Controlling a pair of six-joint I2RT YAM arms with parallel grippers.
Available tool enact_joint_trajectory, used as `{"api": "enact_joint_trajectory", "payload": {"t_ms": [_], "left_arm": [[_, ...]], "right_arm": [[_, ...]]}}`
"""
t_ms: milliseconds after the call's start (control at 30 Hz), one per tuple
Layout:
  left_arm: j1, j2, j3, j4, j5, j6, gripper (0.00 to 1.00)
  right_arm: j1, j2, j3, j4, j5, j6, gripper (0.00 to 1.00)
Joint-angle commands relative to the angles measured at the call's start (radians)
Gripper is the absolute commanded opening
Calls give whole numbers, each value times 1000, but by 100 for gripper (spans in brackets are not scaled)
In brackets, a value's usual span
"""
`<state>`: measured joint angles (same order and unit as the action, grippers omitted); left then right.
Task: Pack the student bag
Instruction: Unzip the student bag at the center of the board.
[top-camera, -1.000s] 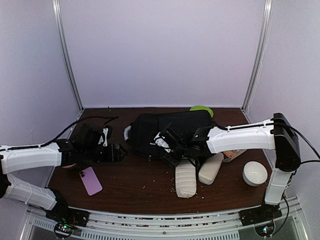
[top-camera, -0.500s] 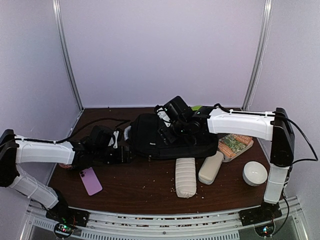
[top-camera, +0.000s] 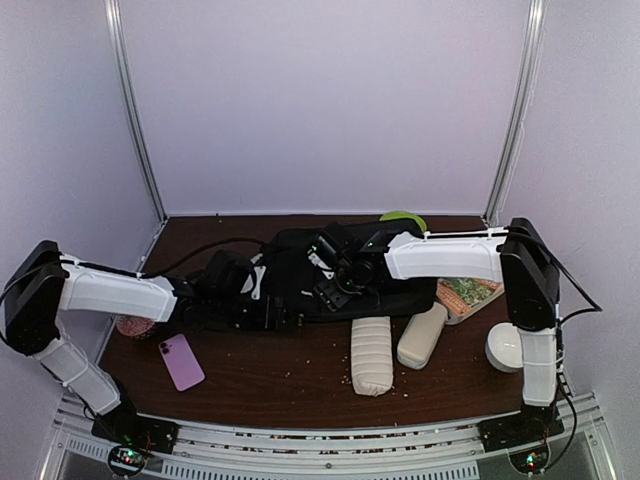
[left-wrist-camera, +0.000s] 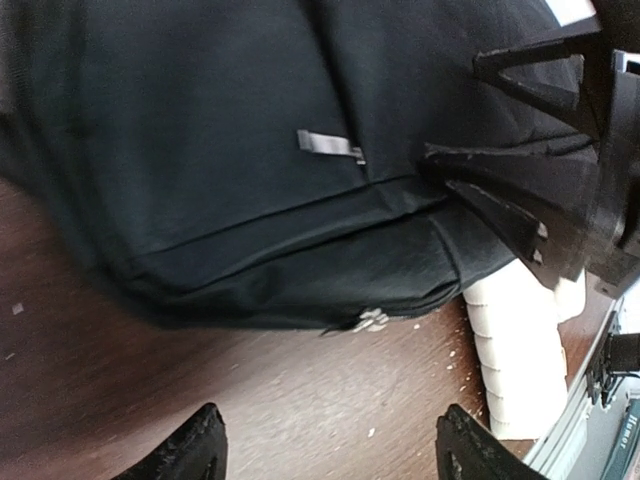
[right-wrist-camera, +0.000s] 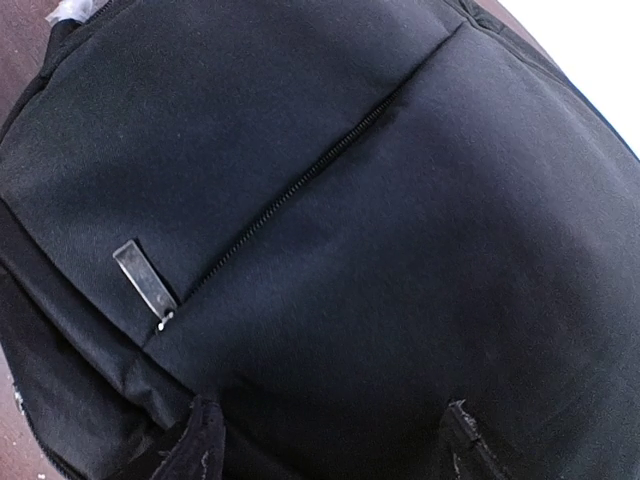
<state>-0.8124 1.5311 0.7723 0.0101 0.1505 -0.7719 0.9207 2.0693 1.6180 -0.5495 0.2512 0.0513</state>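
Green thing (top-camera: 404, 217) behind the student bag (top-camera: 400, 296): only a sliver shows; can't tell what it is.
Patterned packet (top-camera: 470, 293) right of the bag: partly under the right arm (top-camera: 445, 257).
Reddish round thing (top-camera: 130, 327) left of the bag: mostly under the left arm (top-camera: 120, 292).
Bag in both wrist views: cut off by the edges; its near-left side is blurred in the left one.
Left hand (left-wrist-camera: 325, 455): only the fingertips show, at the bottom edge.

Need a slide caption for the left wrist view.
Open left gripper faces the zippered side of the student bag; open right gripper poised over it near a white ribbed case.
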Motion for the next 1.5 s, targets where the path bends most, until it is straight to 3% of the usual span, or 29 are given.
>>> {"api": "enact_joint_trajectory", "payload": {"t_ms": [0,367,600,1000,1467], "left_arm": [[-13,74,73,49,51,32,74],[-16,172,104,79,56,62,69],[-16,232,80,250,106,184,68],[-4,317,46,468,100,237,66],[-4,266,6,494,100,252,33]], "right_arm": [[-2,-86,-27,-25,-21,43,74],[1,-372,-245,108,-131,162,76],[1,-584,-495,304,-250,207,76],[0,-710,-595,332,-256,203,76],[1,-715,-634,353,-251,199,76]]}}
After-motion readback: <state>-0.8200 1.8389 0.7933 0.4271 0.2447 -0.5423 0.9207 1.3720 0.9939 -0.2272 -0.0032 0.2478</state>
